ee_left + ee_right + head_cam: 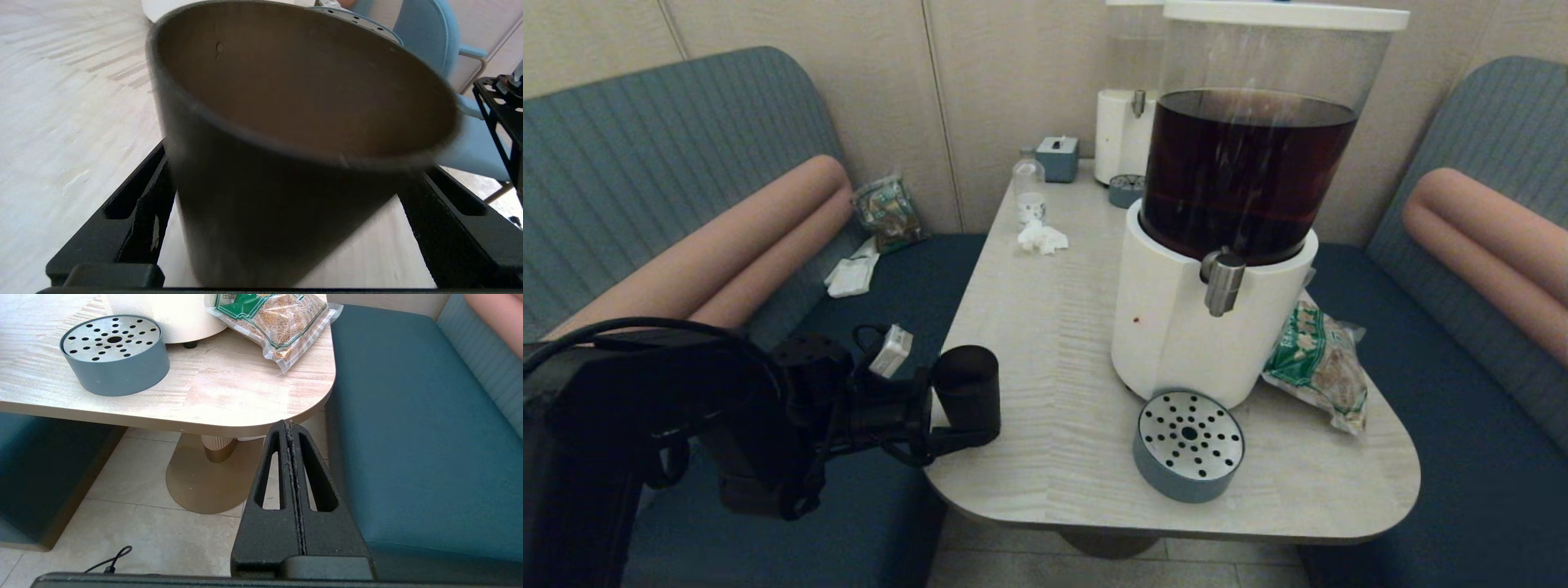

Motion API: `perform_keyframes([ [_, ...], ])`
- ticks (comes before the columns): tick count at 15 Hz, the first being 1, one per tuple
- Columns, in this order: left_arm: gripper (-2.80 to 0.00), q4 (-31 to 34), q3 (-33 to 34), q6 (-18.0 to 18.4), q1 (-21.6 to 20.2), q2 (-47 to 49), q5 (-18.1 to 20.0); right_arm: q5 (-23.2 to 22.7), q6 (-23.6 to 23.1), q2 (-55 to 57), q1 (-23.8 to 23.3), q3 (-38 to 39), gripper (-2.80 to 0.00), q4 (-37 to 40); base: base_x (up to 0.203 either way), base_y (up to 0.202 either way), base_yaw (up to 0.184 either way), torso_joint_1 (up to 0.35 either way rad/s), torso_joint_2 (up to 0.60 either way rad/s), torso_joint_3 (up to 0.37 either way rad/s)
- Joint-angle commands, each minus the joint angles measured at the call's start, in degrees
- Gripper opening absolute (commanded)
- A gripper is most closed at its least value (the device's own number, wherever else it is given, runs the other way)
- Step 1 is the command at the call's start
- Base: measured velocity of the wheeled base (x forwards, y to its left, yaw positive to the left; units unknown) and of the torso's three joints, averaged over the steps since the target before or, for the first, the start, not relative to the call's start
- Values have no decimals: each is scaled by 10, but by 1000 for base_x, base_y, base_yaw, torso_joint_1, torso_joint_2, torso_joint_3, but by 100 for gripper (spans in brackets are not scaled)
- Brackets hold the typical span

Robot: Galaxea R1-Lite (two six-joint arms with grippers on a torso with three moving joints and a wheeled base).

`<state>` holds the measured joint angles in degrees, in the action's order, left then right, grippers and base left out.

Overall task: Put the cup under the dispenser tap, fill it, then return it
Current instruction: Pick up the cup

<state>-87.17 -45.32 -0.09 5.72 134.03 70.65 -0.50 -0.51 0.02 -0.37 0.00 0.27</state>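
The black cup (966, 388) stands upright at the table's front left edge, far to the left of the dispenser. My left gripper (968, 402) is shut on the cup, one finger on each side of its wall. The left wrist view looks into the cup (286, 163): its inside is empty, and the left gripper (286, 173) clamps it between black fingers (141, 212). The steel dispenser tap (1223, 282) juts from the white base (1168, 335) under the tank of dark brown liquid. My right gripper (289, 424) is shut on nothing, low beside the table's front right corner.
A round grey drip tray (1188, 445) with a perforated steel top sits below and in front of the tap. A snack bag (1319, 363) lies right of the base. At the back stand a second dispenser (1127, 122), a clear bottle (1029, 189), a tissue box (1058, 158) and crumpled tissue (1041, 237).
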Motion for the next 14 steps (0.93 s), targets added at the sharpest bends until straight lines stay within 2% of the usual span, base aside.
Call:
perform_keyframes([
  [1,0,-5,-13,-3,10,7,-5,0,0,1,0,0,-280,0,0,0,0,0,0,0],
  [6,0,-5,-21,-4,11,14,-15,0,0,1,0,0,-280,0,0,0,0,0,0,0],
  [9,0,-5,-16,-21,11,13,-15,0,0,1,0,0,-280,0,0,0,0,0,0,0],
  [14,0,-5,-19,-20,11,6,-17,0,0,1,0,0,-280,0,0,0,0,0,0,0],
])
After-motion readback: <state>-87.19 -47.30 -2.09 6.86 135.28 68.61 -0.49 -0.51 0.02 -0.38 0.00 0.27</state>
